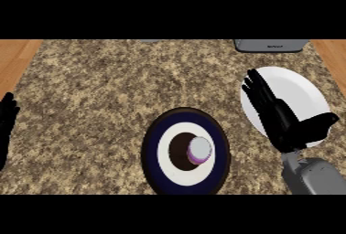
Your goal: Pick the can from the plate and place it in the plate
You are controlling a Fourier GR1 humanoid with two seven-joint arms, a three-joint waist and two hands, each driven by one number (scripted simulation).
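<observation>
Both robot hands open: right (283, 119) over white plate's (307, 91) edge, left (7, 123) at counter's (101, 91) border.

Single head view: looks steeply down from above onto the speckled counter (101, 91), fairly near; wooden floor (13, 55) at both sides.

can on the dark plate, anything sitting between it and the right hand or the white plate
Nothing visible does. The can stands at the middle of the dark plate, and only bare counter lies between it and the open right hand, which hovers over the white plate to the can's right.
</observation>
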